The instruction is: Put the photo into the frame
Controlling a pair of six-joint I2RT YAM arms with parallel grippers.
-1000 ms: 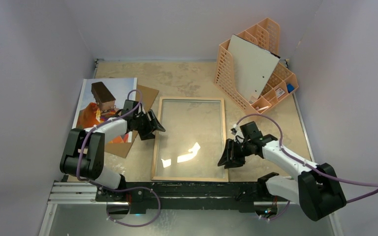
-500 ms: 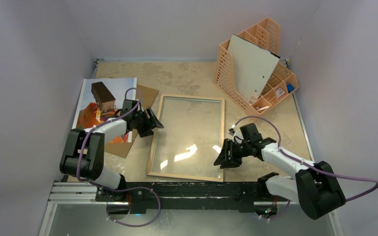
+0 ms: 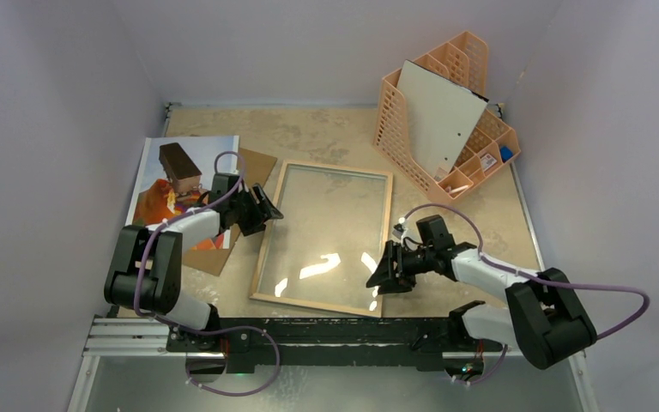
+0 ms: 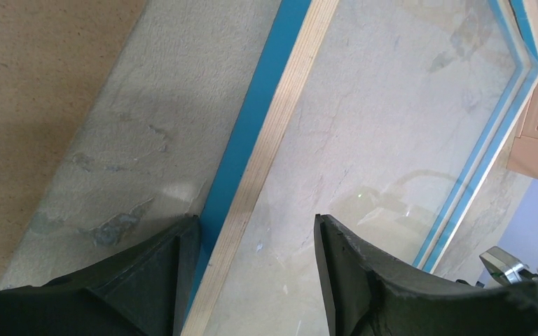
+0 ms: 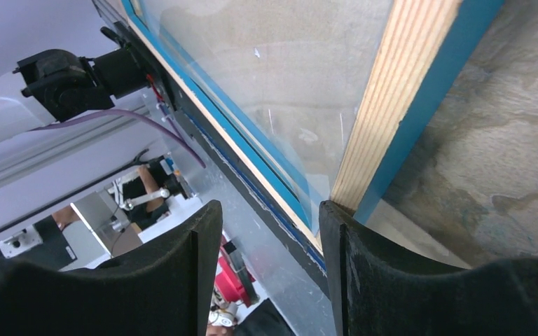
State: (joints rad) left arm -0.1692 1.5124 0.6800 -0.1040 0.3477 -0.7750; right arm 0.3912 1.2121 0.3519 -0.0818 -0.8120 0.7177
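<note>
The frame (image 3: 339, 168) lies back up on the table, wood rim up, with the glass pane showing the tabletop. It lies askew, its near end swung left. My left gripper (image 3: 266, 209) is open, and its fingers (image 4: 154, 273) straddle the frame's left rim (image 4: 280, 119) near its middle. My right gripper (image 3: 380, 276) is open at the frame's right rim (image 5: 399, 91). One finger (image 5: 364, 266) touches that rim and the glass lies between the jaws. The photo (image 3: 156, 199) of the balloon lies at the far left, partly under my left arm.
A brown hardboard backing (image 3: 257, 167) lies between the photo and the frame, under the photo's right edge. An orange lattice organiser (image 3: 392, 120) holding a grey-white board (image 3: 438, 116) stands at the back right. The table's near black rail (image 3: 326, 330) runs just below the frame.
The frame's near end has swung left and its far end stayed about where it was. My right gripper moved left with the rim. My left gripper shifted slightly back and left.
</note>
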